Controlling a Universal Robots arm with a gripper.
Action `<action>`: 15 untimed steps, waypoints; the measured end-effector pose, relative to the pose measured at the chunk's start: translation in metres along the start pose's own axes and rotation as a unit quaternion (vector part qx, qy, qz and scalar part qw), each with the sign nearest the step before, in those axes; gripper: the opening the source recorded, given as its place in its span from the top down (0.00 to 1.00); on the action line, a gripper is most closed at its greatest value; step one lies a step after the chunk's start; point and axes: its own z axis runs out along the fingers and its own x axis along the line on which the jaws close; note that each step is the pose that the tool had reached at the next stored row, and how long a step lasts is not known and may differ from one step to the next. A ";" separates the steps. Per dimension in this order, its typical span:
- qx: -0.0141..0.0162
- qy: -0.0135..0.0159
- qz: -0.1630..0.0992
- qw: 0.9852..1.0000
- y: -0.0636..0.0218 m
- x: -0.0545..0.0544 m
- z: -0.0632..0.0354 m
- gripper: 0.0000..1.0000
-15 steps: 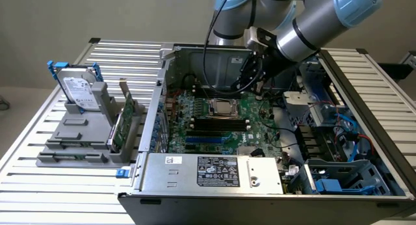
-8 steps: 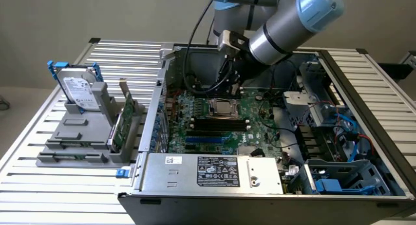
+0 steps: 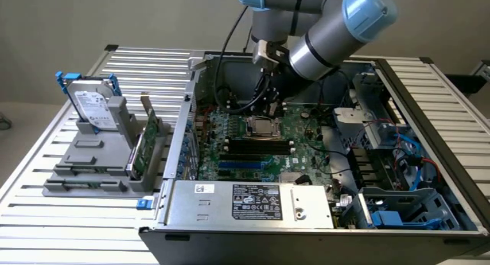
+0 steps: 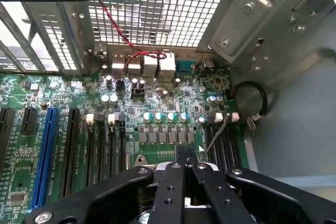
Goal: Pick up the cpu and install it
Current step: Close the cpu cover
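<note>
Grey plastic holder (image 3: 92, 162) on the exterior view's left carries an upright hard drive (image 3: 96, 107) in a blue bracket, with a circuit card (image 3: 146, 141) beside it. To its right stands the open computer case (image 3: 180, 133), with a green board (image 3: 306, 156) inside. The cpu (image 3: 263, 127) lies flat in the metal-framed socket (image 3: 247, 126) near the board's middle. Just above it hangs the gripper (image 3: 269, 111), fingers (image 4: 178, 157) pressed together, with nothing visibly pinched. Blue cables (image 3: 409, 156) run at the far right.
</note>
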 end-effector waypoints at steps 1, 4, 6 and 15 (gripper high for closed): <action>0.000 0.002 0.001 1.000 -0.0004 0.000 0.0007 0.89; 0.001 0.008 0.004 1.000 -0.0019 0.001 0.0033 0.89; 0.001 0.012 0.005 1.000 -0.0028 0.001 0.0049 0.89; 0.010 0.026 0.003 1.000 -0.0081 0.000 0.0144 0.89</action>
